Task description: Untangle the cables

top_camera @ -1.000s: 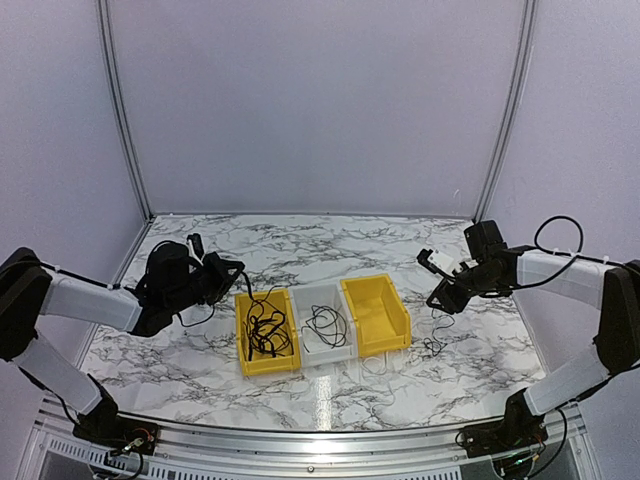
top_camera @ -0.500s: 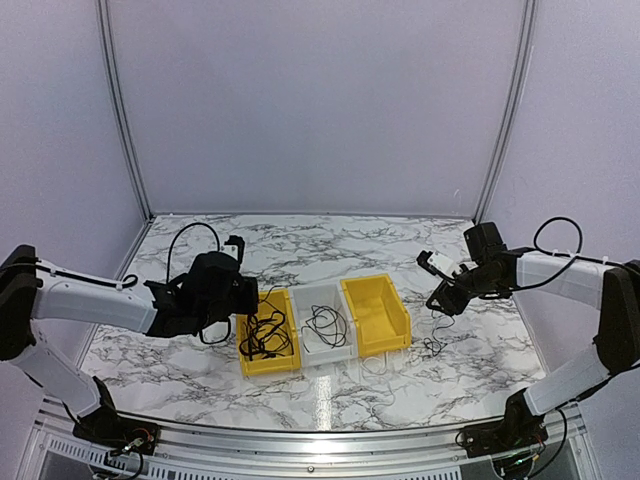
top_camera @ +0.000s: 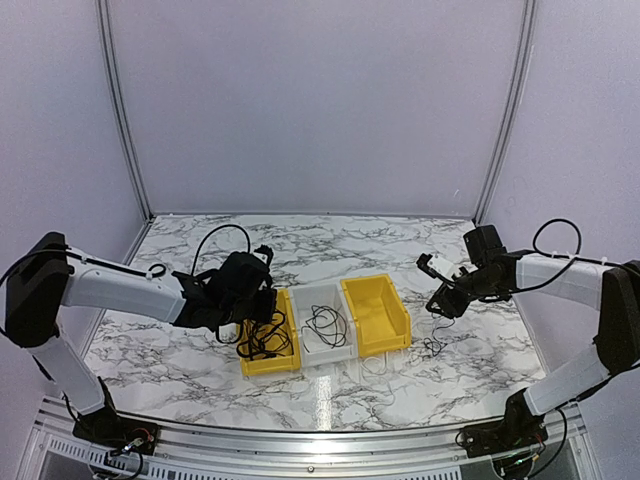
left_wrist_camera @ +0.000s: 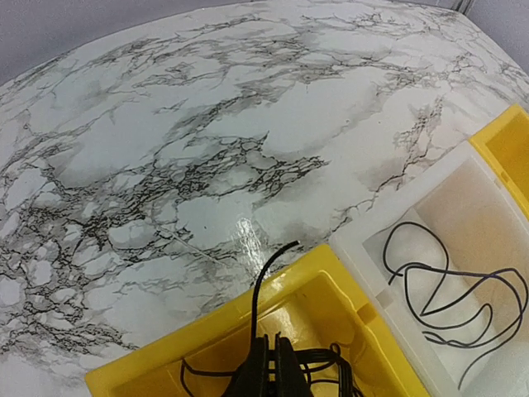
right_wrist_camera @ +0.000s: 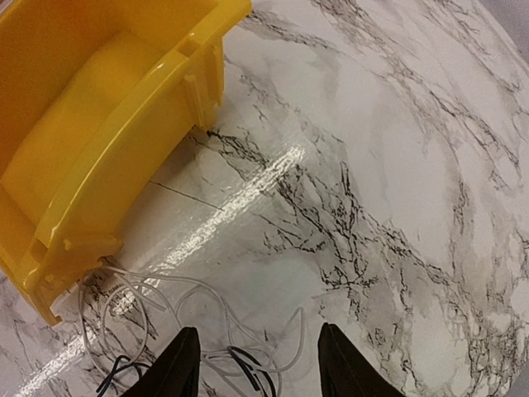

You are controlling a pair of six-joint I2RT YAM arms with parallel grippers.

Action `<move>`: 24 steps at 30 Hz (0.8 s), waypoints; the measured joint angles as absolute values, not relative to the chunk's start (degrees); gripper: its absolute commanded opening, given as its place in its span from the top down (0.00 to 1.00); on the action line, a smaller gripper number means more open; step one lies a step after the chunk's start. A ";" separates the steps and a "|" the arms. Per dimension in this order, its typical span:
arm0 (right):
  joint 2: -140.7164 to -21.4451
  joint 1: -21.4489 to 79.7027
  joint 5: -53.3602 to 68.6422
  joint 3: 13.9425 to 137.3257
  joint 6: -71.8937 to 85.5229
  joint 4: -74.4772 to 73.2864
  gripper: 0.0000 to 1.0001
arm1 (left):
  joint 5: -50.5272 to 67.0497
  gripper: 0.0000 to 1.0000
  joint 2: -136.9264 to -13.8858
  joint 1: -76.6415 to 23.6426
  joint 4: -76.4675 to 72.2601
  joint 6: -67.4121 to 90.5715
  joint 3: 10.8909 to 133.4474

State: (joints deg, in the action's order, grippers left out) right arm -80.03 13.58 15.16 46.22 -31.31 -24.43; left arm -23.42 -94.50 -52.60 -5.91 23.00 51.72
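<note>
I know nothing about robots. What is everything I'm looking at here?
table: one, white marble with grey veins, under everything.
bins: three, in a row mid-table: left yellow bin, white bin, right yellow bin (nothing seen inside).
black cables: a tangle, count unclear, black, in the left yellow bin.
black cable loop: one, black, in the white bin.
pale cable: one, whitish with dark bits, on the table beside the right yellow bin.
walls: pale lilac, around the table.
arms: two, white and black: left arm, right arm.
left hand: black, shut on a strand of the black cables, over the left yellow bin.
right hand: black, open, above the pale cable.
</note>
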 measured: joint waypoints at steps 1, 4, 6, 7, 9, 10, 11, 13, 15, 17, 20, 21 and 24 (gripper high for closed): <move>-80.03 13.58 15.16 46.17 -31.31 -24.43 0.52 | -22.90 1.00 -95.13 -52.60 -5.65 22.92 52.10; -80.03 13.58 15.20 46.13 -31.31 -24.40 0.52 | -21.41 1.00 -96.64 -52.60 -4.69 22.74 52.77; -80.03 13.58 15.31 46.13 -31.31 -24.40 0.52 | -20.62 1.00 -97.51 -52.60 -4.32 22.57 52.97; -80.03 13.58 15.42 46.13 -31.31 -24.38 0.52 | -20.27 1.00 -97.97 -52.60 -4.01 22.41 53.25; -80.03 13.58 15.57 46.13 -31.31 -24.38 0.52 | -19.38 1.00 -99.37 -52.60 -3.31 21.82 54.48; -80.03 13.58 15.62 46.13 -31.31 -24.38 0.52 | -18.94 1.00 -100.12 -52.60 -3.03 21.58 55.16; -80.03 13.58 15.64 46.13 -31.31 -24.38 0.52 | -18.63 1.00 -100.68 -52.60 -2.83 21.43 55.70; -79.96 13.58 15.79 46.11 -31.29 -24.38 0.52 | -17.93 0.97 -102.06 -52.60 -2.66 21.12 56.90; -79.75 13.58 16.03 45.91 -31.31 -24.29 0.52 | -17.54 0.87 -102.94 -52.60 -2.15 20.84 57.58; -79.59 13.58 16.05 45.78 -31.29 -24.29 0.52 | -17.34 0.76 -103.13 -52.62 -0.84 20.62 58.04; -79.55 13.58 16.16 45.74 -31.31 -24.25 0.52 | -17.56 0.62 -102.80 -52.62 0.54 20.32 58.41; -79.53 13.58 16.25 45.71 -31.29 -24.21 0.52 | -17.82 0.59 -102.26 -52.62 1.45 20.62 58.41; -79.46 13.58 16.49 45.56 -31.29 -24.16 0.52 | -18.26 0.53 -99.85 -52.62 3.44 20.58 58.41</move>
